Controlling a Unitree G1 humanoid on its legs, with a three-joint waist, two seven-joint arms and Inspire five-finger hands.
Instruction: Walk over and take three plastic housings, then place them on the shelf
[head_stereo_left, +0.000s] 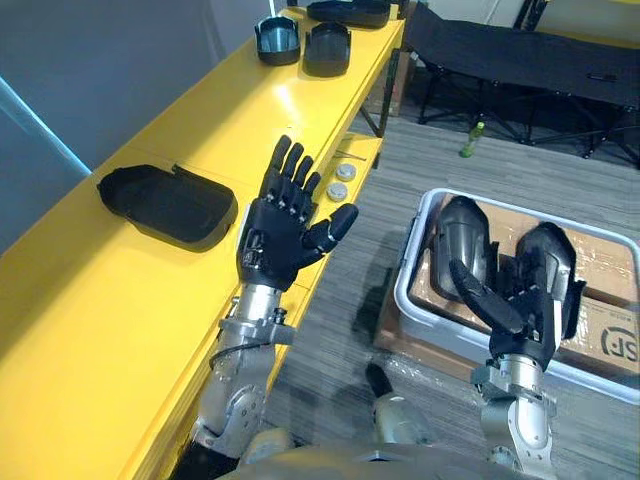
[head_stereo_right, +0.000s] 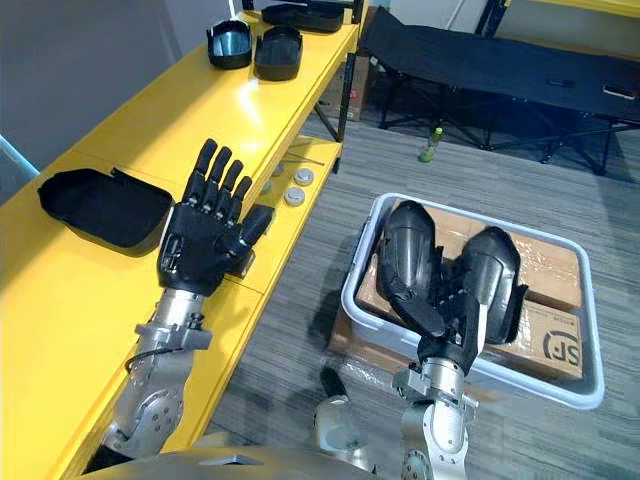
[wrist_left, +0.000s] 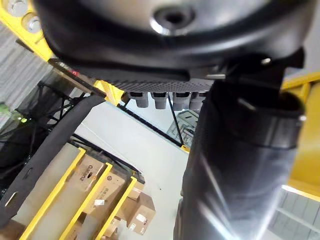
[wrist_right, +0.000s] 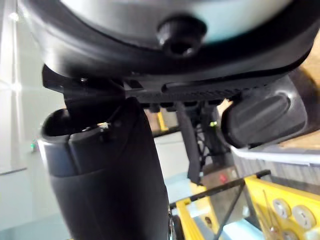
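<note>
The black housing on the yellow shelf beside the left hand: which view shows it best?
The left eye view: the housing lies whole on the yellow shelf, well inside the picture, beside the open left hand. The right eye view shows it whole too, nearer its left edge. The wrist views face elsewhere.

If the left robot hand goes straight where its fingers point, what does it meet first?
Bare yellow shelf ahead of the left robot hand, then probably the dark housing at the far end; height unclear.

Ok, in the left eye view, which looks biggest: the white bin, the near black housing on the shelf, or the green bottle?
White bin
Near black housing
Green bottle, which also sits farthest away
</note>
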